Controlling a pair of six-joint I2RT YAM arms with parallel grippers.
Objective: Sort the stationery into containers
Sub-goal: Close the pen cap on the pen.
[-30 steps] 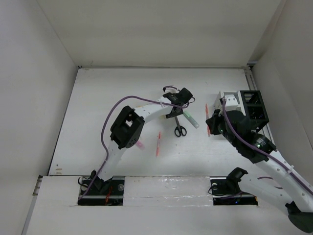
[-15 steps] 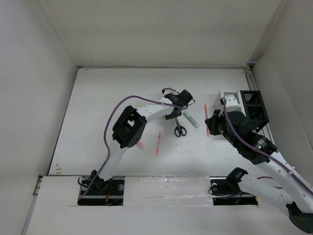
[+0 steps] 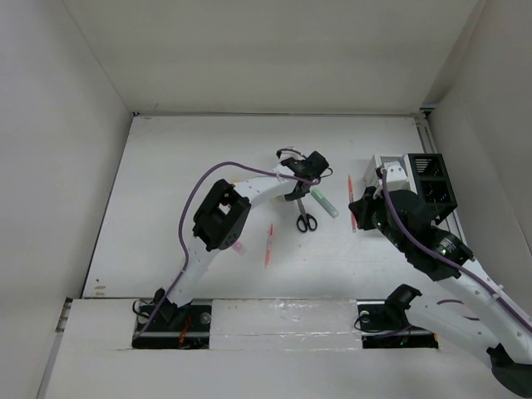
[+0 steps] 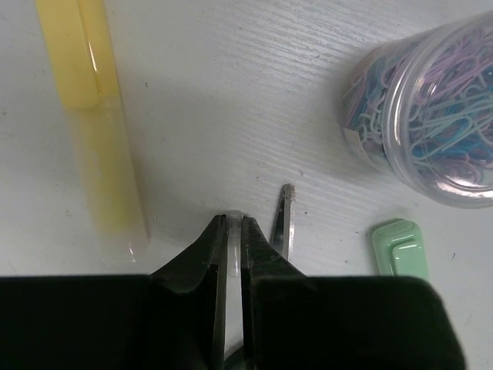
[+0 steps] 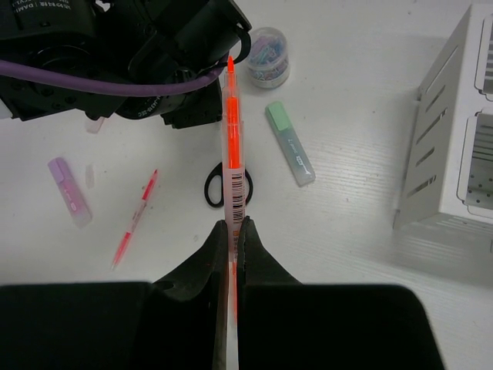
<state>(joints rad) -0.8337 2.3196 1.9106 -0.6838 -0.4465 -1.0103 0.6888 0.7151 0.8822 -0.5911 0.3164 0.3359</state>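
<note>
The left hand (image 4: 233,231) is pressed together low over the surface, holding a thin clear item. A scissors (image 4: 286,220) blade lies just beside it, with a yellow highlighter (image 4: 96,131) and a jar of paper clips (image 4: 431,108) on either side. The right hand (image 5: 231,231) pinches an orange-red pen (image 5: 231,131), with the white box (image 5: 454,131) to its right.
</note>
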